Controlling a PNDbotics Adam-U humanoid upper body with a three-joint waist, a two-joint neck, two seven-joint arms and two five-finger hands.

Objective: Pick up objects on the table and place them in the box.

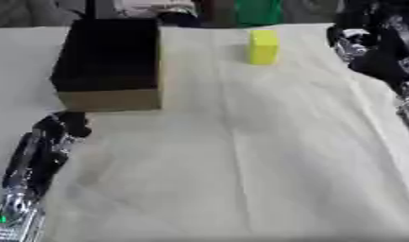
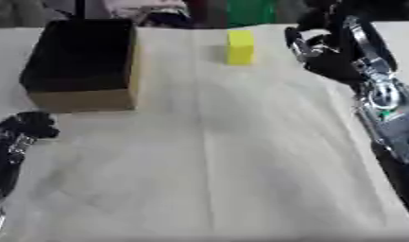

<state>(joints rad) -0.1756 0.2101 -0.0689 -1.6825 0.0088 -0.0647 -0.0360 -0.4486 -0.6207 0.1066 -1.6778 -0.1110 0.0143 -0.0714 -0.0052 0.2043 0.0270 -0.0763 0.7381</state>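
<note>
At the near left edge of the table [image 1: 240, 179], which is covered in a pale creased cloth, the robot's left hand [image 1: 65, 125] hovers low over the surface with its dark fingers curled in and holding nothing. Its black-and-silver forearm runs back toward the near left corner. Just beyond that hand, toward the far left corner, stands the box [image 1: 108, 66], a cardboard carton with tan walls and a dark interior, its open top facing up. Across the middle of the table from the box, close to the far edge, a yellow block [image 2: 239, 46] stands upright on the cloth, well apart from the carton and untouched by either hand. The right hand [image 2: 323, 49] hangs above the far right side of the table, just beside the block and not touching it, nothing in it; whether its fingers are spread or curled cannot be told from either view.
</note>
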